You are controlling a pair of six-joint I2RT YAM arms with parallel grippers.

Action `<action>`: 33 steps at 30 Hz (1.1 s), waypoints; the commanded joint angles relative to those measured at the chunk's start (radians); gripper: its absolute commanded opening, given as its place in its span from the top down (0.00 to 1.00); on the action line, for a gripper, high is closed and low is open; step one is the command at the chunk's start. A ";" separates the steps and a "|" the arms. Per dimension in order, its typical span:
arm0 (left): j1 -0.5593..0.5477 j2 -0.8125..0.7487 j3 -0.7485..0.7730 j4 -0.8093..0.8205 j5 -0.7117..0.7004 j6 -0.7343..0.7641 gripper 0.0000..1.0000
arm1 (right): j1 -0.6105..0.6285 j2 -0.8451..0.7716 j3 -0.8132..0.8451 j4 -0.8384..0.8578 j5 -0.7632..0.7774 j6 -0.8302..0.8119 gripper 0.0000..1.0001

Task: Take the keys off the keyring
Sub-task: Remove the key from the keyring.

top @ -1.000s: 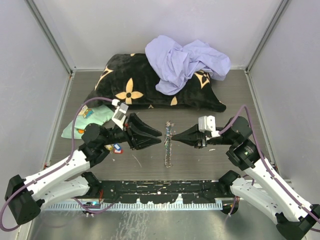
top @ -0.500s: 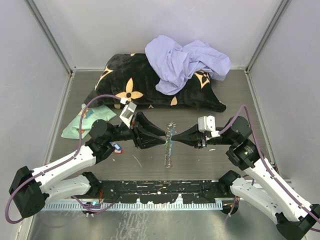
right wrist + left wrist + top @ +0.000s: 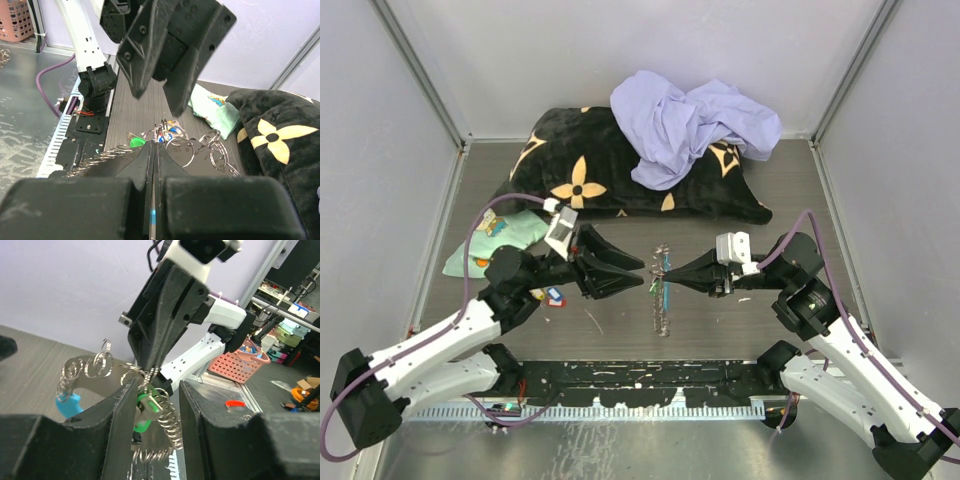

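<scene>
Keyring [image 3: 661, 315] at frame centre, pinched in my right claw [image 3: 667, 284]; my left claw [image 3: 642, 276] half-open just left of it.

Pillow [image 3: 620, 170] behind keyring [image 3: 661, 292]; green cloth [image 3: 515, 232] at left.

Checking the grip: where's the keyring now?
Top view, mid-table: the keyring is pinched by the right end effector, facing the left end effector's open tips, nearer than the black pillow.

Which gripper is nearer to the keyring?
Right. The right gripper is shut on the keyring; the left gripper is open just beside it, not gripping it.
</scene>
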 commanded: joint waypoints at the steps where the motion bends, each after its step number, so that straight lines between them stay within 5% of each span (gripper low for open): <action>1: 0.004 -0.102 -0.025 0.005 -0.040 0.059 0.60 | 0.004 -0.004 0.052 0.045 -0.006 -0.014 0.99; 13: -0.067 0.065 0.022 0.253 0.163 -0.033 0.65 | 0.003 0.002 0.056 0.043 -0.007 -0.016 0.99; 33: -0.067 -0.022 0.023 -0.007 -0.012 0.205 0.59 | 0.004 0.005 0.062 0.033 -0.016 -0.023 0.99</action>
